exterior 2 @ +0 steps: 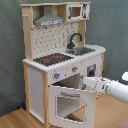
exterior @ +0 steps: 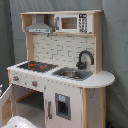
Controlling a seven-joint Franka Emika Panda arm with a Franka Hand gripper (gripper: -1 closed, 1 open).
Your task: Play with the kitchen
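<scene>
In the second exterior view, the white robot arm enters from the right edge at mid-height. Its gripper sits at the top edge of the oven door, which stands swung open toward the camera; the gripper is open. The kitchen fills the centre of the frame and stands on a wooden floor. Behind the door, the hob lies left of the sink and faucet. The hood and microwave occupy the top shelf. In the first exterior view, the kitchen occupies the centre, with a white shape at the lower left.
</scene>
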